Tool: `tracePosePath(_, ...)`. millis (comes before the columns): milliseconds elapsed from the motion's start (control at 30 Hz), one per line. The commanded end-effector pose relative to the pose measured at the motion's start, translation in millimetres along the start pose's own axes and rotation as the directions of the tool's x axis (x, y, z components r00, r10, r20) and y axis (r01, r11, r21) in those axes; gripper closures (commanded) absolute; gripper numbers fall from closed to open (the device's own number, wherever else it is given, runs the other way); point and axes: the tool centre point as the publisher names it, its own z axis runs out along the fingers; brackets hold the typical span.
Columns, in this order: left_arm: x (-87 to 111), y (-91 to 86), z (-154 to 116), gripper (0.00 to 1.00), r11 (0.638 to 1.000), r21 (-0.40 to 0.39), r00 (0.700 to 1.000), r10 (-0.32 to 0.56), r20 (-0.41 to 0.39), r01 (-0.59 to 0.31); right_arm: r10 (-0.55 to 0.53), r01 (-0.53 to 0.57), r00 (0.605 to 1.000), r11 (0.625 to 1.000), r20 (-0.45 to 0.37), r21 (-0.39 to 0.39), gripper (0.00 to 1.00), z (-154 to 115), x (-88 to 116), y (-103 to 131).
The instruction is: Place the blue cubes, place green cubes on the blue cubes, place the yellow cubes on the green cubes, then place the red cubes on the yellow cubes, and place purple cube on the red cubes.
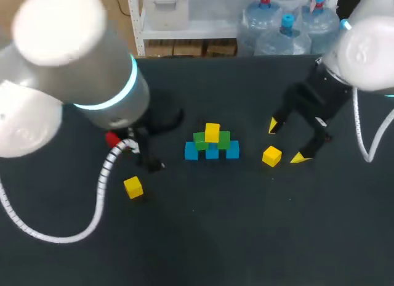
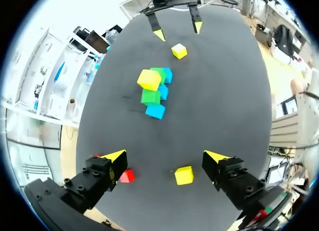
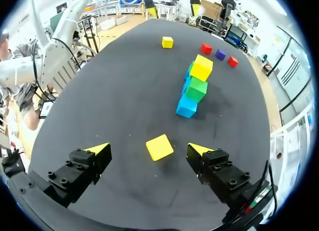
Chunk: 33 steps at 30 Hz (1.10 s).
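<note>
Three blue cubes [image 1: 191, 151] stand in a row mid-table with two green cubes [image 1: 200, 140] on them and a yellow cube [image 1: 212, 132] on top. A loose yellow cube [image 3: 159, 147] lies on the table between the open fingers of my right gripper [image 3: 148, 148], touching neither. Another yellow cube [image 2: 184, 174] lies under my open left gripper [image 2: 165, 156], nearer one finger. A red cube [image 2: 127, 176] sits beside the other finger. The right wrist view shows two red cubes [image 3: 206, 48] and a purple cube [image 3: 220, 54] beyond the stack.
The dark table [image 1: 246, 236] is bare at the front and at the back. My left arm [image 1: 92, 70] covers the left part of the table in the head view and hides the purple cube there.
</note>
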Motion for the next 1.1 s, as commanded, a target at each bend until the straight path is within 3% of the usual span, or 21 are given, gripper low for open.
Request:
tracePosePath(33,9.8,17.2,2.5,0.00,0.997,0.081,0.997,0.003,0.082,-0.010,0.000,0.000,1.000,0.998,-0.006,0.065,0.00,-4.3,-1.9,7.0)
tracePosePath(367,11.3,42.8,17.9,0.00,0.993,0.116,0.997,-0.015,0.078,0.006,0.005,-0.005,1.000,0.997,-0.001,0.078,0.00,-4.7,-4.4,5.7)
tracePosePath(500,14.8,53.8,32.4,0.00,0.988,0.152,0.990,-0.027,0.139,0.006,-0.001,0.001,1.000,0.997,-0.004,0.079,0.00,-6.1,-7.1,6.2)
tracePosePath(600,18.8,61.1,39.4,0.00,0.984,0.176,0.970,-0.042,0.241,-0.001,0.002,-0.001,1.000,0.996,-0.008,0.089,0.00,-9.7,-6.1,9.4)
tracePosePath(700,18.8,62.6,41.9,0.00,0.981,0.192,0.957,-0.039,0.288,-0.018,0.010,-0.009,1.000,0.996,-0.008,0.094,0.00,-11.4,-3.4,12.5)
tracePosePath(767,17.7,62.9,42.1,0.00,0.972,0.235,0.971,-0.039,0.235,-0.018,0.016,-0.015,1.000,0.996,-0.008,0.092,0.00,-10.4,-2.1,13.9)
tracePosePath(1100,17.7,62.9,42.1,0.00,0.972,0.235,0.971,-0.039,0.235,-0.018,0.018,-0.018,1.000,0.996,-0.002,0.090,0.00,-5.8,-2.4,7.2)
